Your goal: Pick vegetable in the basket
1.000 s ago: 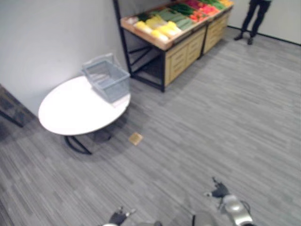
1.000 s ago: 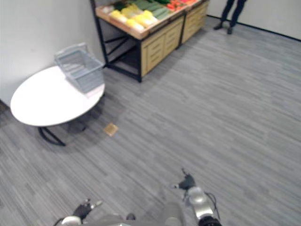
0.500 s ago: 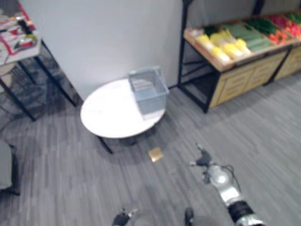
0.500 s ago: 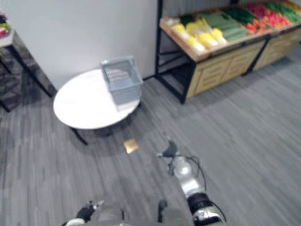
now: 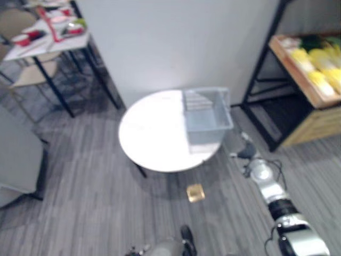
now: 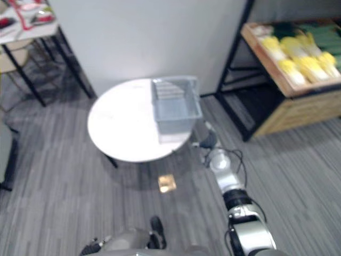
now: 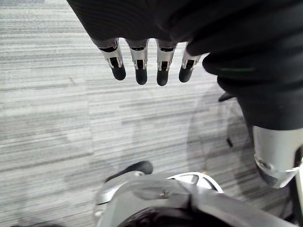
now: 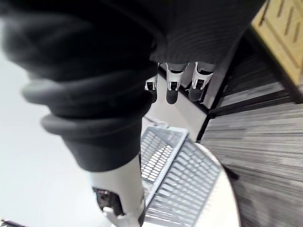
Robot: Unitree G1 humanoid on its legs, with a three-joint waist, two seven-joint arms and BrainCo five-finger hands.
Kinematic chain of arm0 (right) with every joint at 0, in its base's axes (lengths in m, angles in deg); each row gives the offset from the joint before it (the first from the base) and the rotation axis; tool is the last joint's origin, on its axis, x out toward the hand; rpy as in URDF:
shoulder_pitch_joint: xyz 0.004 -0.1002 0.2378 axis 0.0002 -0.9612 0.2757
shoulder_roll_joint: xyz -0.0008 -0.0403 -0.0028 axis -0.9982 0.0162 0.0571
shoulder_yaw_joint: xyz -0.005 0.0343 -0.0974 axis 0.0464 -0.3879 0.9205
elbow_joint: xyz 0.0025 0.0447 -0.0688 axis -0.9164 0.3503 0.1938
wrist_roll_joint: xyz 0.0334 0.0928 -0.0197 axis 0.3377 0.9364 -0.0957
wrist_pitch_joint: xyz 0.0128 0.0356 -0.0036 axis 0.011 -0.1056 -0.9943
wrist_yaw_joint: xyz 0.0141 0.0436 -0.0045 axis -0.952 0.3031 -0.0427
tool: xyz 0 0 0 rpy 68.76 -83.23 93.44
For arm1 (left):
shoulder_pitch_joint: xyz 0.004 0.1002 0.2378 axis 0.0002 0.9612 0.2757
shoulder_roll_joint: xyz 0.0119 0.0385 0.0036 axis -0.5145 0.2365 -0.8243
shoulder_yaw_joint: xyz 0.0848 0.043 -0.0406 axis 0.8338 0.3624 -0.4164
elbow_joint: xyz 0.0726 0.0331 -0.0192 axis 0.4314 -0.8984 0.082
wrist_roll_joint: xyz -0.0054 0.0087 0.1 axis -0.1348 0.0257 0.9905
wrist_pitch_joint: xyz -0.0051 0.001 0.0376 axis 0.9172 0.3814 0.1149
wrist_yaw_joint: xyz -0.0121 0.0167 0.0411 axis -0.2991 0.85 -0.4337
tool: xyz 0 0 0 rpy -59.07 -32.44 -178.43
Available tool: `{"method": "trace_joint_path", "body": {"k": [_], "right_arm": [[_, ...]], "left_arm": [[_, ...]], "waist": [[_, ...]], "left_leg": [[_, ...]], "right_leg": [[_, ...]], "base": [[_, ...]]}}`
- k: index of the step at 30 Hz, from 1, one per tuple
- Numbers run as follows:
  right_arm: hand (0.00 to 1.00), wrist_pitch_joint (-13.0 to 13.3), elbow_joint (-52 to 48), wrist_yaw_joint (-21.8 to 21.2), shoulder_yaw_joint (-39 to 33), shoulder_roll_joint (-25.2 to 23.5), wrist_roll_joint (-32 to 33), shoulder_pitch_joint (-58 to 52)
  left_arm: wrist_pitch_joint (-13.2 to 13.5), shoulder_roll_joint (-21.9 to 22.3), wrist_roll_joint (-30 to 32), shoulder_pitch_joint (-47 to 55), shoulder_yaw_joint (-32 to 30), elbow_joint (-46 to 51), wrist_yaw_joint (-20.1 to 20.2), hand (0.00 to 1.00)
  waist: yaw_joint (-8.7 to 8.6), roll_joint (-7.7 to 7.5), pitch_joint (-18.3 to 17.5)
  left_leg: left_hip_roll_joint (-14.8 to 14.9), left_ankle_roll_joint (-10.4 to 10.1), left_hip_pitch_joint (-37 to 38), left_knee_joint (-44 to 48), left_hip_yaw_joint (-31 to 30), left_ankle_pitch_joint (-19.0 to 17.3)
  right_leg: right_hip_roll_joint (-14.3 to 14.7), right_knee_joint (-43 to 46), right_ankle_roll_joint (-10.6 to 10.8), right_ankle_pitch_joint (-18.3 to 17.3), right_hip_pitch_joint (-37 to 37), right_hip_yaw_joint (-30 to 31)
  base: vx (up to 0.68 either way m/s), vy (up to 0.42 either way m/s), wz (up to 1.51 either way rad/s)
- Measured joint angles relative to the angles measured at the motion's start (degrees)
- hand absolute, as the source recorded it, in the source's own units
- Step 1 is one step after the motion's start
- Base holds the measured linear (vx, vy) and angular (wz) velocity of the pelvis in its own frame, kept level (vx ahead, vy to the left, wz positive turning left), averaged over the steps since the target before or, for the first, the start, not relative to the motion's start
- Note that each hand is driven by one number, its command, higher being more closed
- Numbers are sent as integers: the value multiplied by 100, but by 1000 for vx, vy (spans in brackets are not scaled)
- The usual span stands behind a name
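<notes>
A grey mesh basket point(image 5: 205, 114) stands at the right edge of a round white table point(image 5: 154, 136), and its inside looks bare. Yellow vegetables point(image 6: 291, 57) and green ones point(image 6: 323, 45) lie on a wooden produce shelf point(image 6: 298, 101) at the far right. My right hand point(image 6: 208, 141) is stretched forward, low, just right of the table's rim and below the basket. Its fingers point(image 8: 171, 88) are straight and hold nothing, with the basket point(image 8: 176, 176) showing past them. My left hand point(image 7: 142, 33) hangs over the floor with relaxed, empty fingers point(image 7: 140, 67).
A small tan square point(image 5: 195, 192) lies on the floor before the table. A black-legged table point(image 5: 50, 37) with dishes stands at the back left, with a grey chair point(image 5: 16, 154) at the left edge. A white wall rises behind the round table.
The camera has swung left, so table and basket now sit in the middle and the shelf at the right edge. My right arm has reached forward toward the basket's side.
</notes>
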Motion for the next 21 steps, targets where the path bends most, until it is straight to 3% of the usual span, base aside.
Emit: {"method": "trace_joint_path", "body": {"k": [1,2,3,4,5,7,8,9,10,11,13,15,18,21], "right_arm": [[0,-3,0,-17,9,0,-12,46],[0,-2,-1,-42,17,-3,-43,150],[0,1,1,-42,20,10,-150,279],[0,2,1,-41,18,36,-176,356],[0,6,1,-39,18,105,-206,537],[0,17,71,-44,7,236,-210,770],[0,15,82,-45,3,267,-212,881],[0,15,81,-40,4,261,-214,1000],[0,19,81,-39,5,263,-227,1037],[0,18,81,-40,21,249,-343,1070],[0,18,77,-35,51,275,-422,1177],[0,16,79,-29,76,476,-425,1445],[0,9,235,23,168,876,-426,1792],[0,10,519,67,270,1218,-426,2559]], "left_arm": [[-1,-30,16,-11,50,-25,-3,0],[0,-74,47,-21,116,-54,-4,0],[-3,-119,48,-62,153,-77,-2,0],[-3,-130,47,-87,153,-72,-3,0],[1,-156,46,-156,154,-69,-2,0],[0,-184,42,-239,178,-12,0,0],[6,-213,40,-226,273,30,0,0],[4,-261,41,-210,326,24,4,0],[4,-280,46,-199,330,24,5,0],[7,-342,46,-168,329,36,5,0],[19,-195,52,-135,320,46,2,0],[31,-99,52,-182,312,32,-12,0],[49,-55,53,-378,323,28,-19,0],[57,-42,46,-654,468,28,-54,0]], "waist": [[-20,2,0],[-60,22,4],[-53,22,10],[-61,25,11],[-74,41,19],[-67,36,28],[-47,13,15],[-37,-89,18],[-23,-167,20],[0,-407,17],[-2,-234,-13],[-44,-40,24],[-122,116,158],[-211,329,422]], "left_leg": [[-53,-1,114,4,-164,-46],[-69,-2,327,-16,-327,-83],[-57,-3,470,-37,-543,-84],[-36,-5,524,-70,-644,-85],[10,-59,635,-165,-873,-116],[118,-217,681,-183,-1169,-206],[189,-345,688,-178,-1317,-255],[181,-479,700,-165,-1424,-309],[151,-543,714,-158,-1477,-348],[38,-687,742,-121,-1555,-445],[304,-951,594,68,-1559,-681],[668,-1036,246,317,-1569,-802],[917,-1124,9,438,-1791,-850],[977,-1183,-215,533,-1988,-829]], "right_leg": [[-5,423,-96,-57,-178,72],[-52,712,-353,-202,-460,79],[-121,503,-577,-331,-696,30],[-154,256,-669,-385,-793,3],[-181,-405,-774,-446,-949,-4],[-27,-1901,-653,-364,-1002,312],[136,-2986,-542,-102,-961,702],[169,-3784,-524,570,-959,912],[152,-3972,-503,991,-979,923],[112,-4070,-550,1662,-989,936],[259,-4196,-507,1500,-958,770],[569,-4670,-690,1684,-961,590],[764,-4906,-836,1801,-925,315],[793,-5052,-910,1856,-933,91]], "base": [[422,67,117],[393,15,105],[377,-15,103],[334,-63,103],[310,-106,110],[280,-151,97],[276,-283,69],[223,-247,58],[255,-376,49],[176,-298,23],[211,-338,8],[176,-265,1],[107,-156,33],[36,-61,34]]}}
